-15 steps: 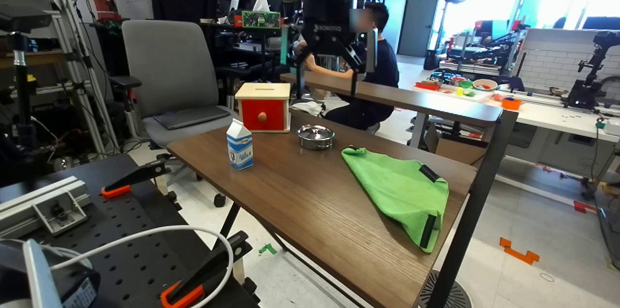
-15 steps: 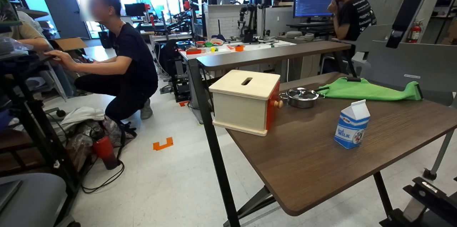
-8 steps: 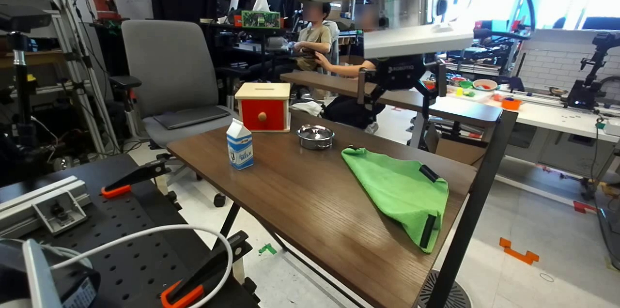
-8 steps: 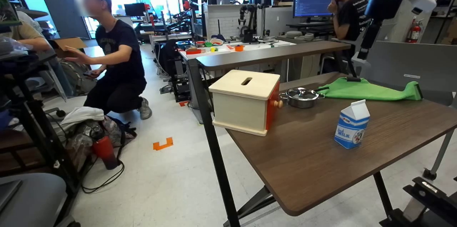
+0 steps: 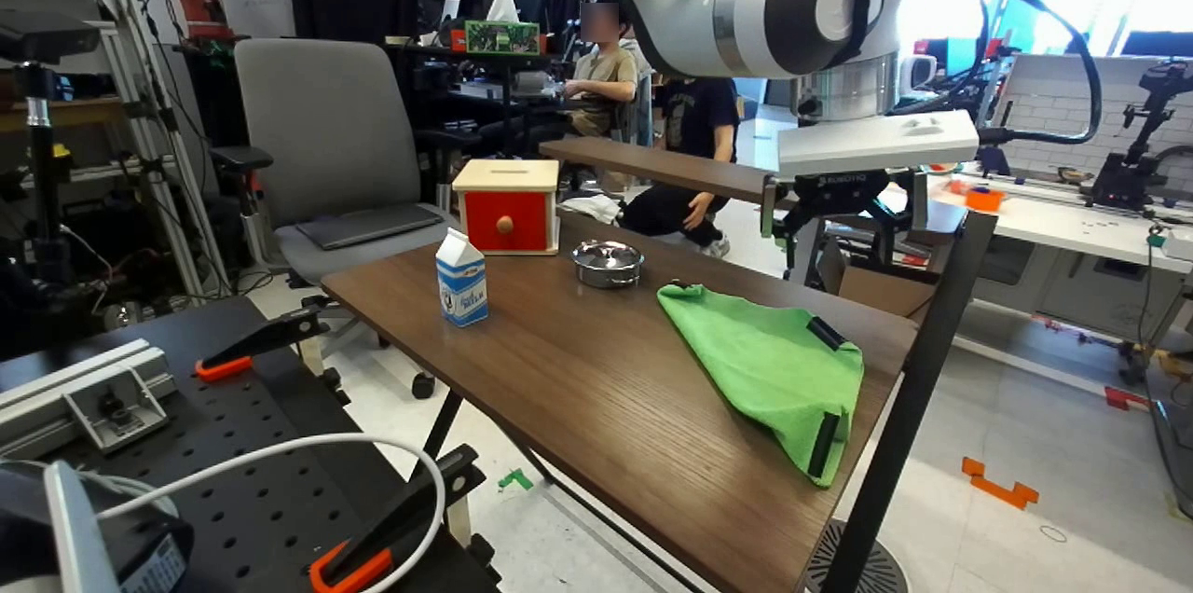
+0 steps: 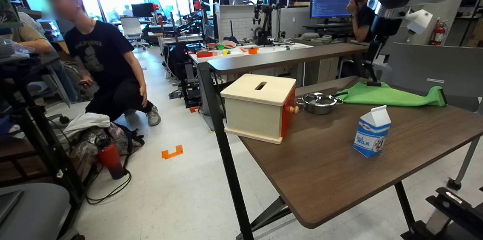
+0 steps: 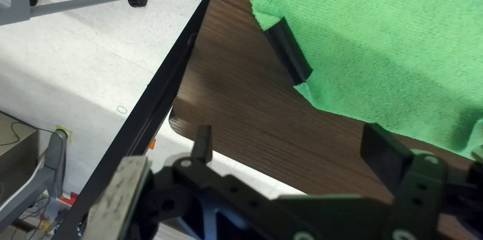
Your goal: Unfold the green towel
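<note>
The green towel [image 5: 760, 360] lies partly folded and rumpled on the brown table, near its right end in an exterior view. It also shows at the table's far end in an exterior view [image 6: 392, 96]. Dark tabs sit on its edges [image 5: 825, 333]. In the wrist view the towel [image 7: 377, 43] fills the upper right, with one dark tab [image 7: 288, 51] on its near corner edge. My gripper [image 5: 836, 259] is open and empty, above the table's back edge beside the towel, not touching it. In the wrist view the gripper's fingers [image 7: 287, 138] are wide apart over bare wood.
A wooden box with a red front [image 5: 508, 220], a metal pot [image 5: 607, 264] and a milk carton [image 5: 461, 281] stand on the table [image 5: 578, 388]. A raised shelf [image 6: 290, 59] runs along the table's back. A black post [image 5: 913, 406] stands at the table's end.
My gripper has moved right and down in an exterior view, from high over the table to near the towel's back side. It stays open. The towel has not moved. A person behind has shifted.
</note>
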You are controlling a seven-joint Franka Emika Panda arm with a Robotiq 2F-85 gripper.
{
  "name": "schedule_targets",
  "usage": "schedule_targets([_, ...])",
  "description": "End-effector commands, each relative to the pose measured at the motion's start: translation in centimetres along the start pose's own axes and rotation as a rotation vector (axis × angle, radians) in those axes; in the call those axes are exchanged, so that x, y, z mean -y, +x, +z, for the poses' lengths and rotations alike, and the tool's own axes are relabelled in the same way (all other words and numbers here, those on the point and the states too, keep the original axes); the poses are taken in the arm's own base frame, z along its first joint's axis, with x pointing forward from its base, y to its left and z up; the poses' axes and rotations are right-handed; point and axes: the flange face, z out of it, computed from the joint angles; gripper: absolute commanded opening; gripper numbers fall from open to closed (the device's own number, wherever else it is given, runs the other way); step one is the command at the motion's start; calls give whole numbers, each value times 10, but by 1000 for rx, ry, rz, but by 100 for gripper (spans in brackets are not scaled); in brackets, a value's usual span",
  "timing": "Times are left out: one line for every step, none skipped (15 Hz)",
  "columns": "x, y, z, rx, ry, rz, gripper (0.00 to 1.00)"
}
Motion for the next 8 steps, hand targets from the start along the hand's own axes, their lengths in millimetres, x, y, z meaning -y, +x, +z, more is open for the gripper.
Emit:
schedule_targets([-20,15,16,38,8,15,100])
schedule_targets([-23,17,19,58,16,9,100])
schedule_targets([-25,18,23,76,25,4,100])
schedule_targets([-27,19,27,88,33,4,100])
schedule_targets([-29,19,31,98,35,3,100])
schedule_targets([-30,19,34,110,40,1,100])
schedule_targets([-31,20,37,119,46,-7,100])
schedule_targets([-32,20,41,128,52,-7,100])
